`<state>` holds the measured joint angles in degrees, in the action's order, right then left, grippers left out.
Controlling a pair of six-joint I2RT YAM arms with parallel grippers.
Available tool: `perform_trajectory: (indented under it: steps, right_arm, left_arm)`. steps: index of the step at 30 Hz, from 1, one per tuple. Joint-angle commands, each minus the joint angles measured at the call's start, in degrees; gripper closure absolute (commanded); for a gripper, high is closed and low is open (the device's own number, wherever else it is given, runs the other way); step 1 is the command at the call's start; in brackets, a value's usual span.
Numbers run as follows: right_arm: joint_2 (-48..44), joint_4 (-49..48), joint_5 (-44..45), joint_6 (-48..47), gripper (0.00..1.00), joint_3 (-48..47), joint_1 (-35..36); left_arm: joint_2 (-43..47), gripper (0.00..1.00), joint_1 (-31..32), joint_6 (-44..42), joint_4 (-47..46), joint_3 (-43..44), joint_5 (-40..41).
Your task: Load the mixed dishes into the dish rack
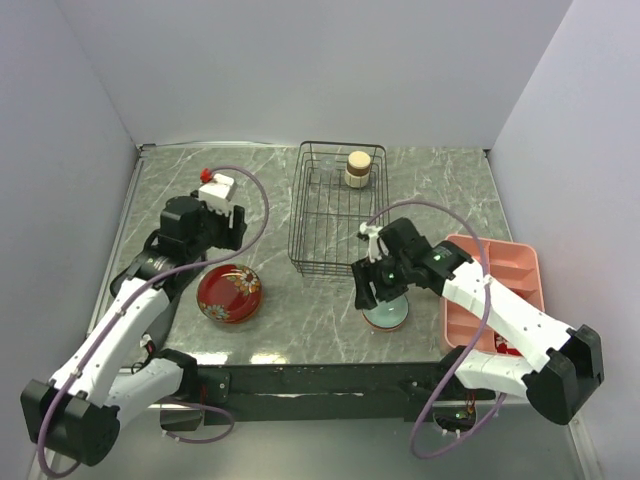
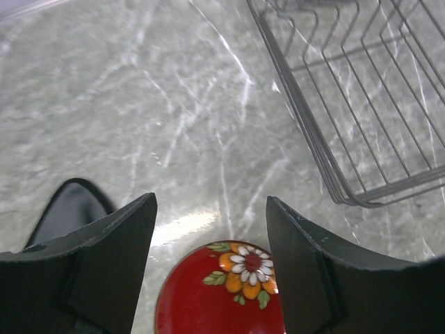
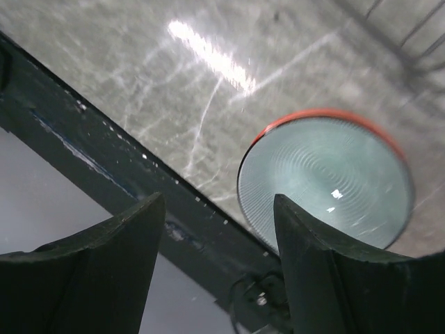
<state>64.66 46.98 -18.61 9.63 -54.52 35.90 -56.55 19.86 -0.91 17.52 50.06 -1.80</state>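
Top external view: two of the mixed dishes lie out on the desk (image 1: 300,320); the dish rack (image 1: 335,215) stands beyond and between them, with a small tan cup (image 1: 358,168) in its far right corner.
Left gripper (image 2: 210,200): jaws spread, pinching nothing.
Glossy red floral bowl (image 2: 222,299): on the desk left of the rack, below my left gripper, its far edge lying in line between the two fingers. I see no contact.
Bowl, handling: I judge it hard, light, lacquer-slick and liable to chip. The domed red surface offers no purchase, so I would straddle the rim or sides and close gently.
Right gripper (image 3: 219,196): jaws spread, pinching nothing.
Teal bowl (image 3: 323,181): standing on the desk near its front edge, beside the pink tray (image 1: 500,275). It lies off-centre toward one finger, with only one edge in line between the two.
Teal bowl, handling: I judge it stiff, thin, smooth and breakable. Its raised wall can be taken with one finger inside and one outside.
Route to rack: the rack's open top is near both dishes.
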Motion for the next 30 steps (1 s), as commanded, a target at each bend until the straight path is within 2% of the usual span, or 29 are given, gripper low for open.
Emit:
perform_trajectory:
  steps: [1, 4, 13, 14, 15, 18, 25, 30]
  right_arm:
    - [0.9, 1.97, 6.47, 9.52, 0.29, 1.17, 3.91]
    - [2.39, 1.89, 10.08, 11.29, 0.33, 1.35, 5.67]
    - [7.14, -2.42, 8.94, 12.61, 0.43, 6.09, 6.82]
    - [7.4, -2.68, 8.86, 12.43, 0.46, 6.79, 6.9]
    - [7.49, -2.86, 8.77, 12.35, 0.54, 7.06, 6.9]
    - [7.5, -3.56, 8.24, 12.43, 0.63, 7.06, 7.08]
    - [6.44, -0.41, 9.82, 10.33, 0.75, 2.94, 7.34]
    - [5.3, 4.34, 12.98, 4.8, 0.86, -3.83, 7.43]
  left_arm:
    - [4.52, 0.3, -2.27, -1.47, -0.03, 0.3, 1.63]
    - [5.84, 0.29, -3.77, -1.99, 0.06, -0.58, 1.63]
    - [8.56, 0.29, -5.97, -1.55, -1.08, -3.22, 1.63]
    - [8.83, 0.29, -6.14, -1.47, -1.0, -3.57, 1.63]
    - [9.35, 0.29, -6.32, -1.55, -0.82, -3.66, 1.63]
    - [10.15, 0.29, -6.93, -1.47, -0.38, -4.18, 1.63]
    - [10.68, 0.3, -7.82, -0.5, -0.99, -4.45, 0.57]
    - [9.98, 0.29, -7.9, -0.68, -2.4, -3.92, -0.66]
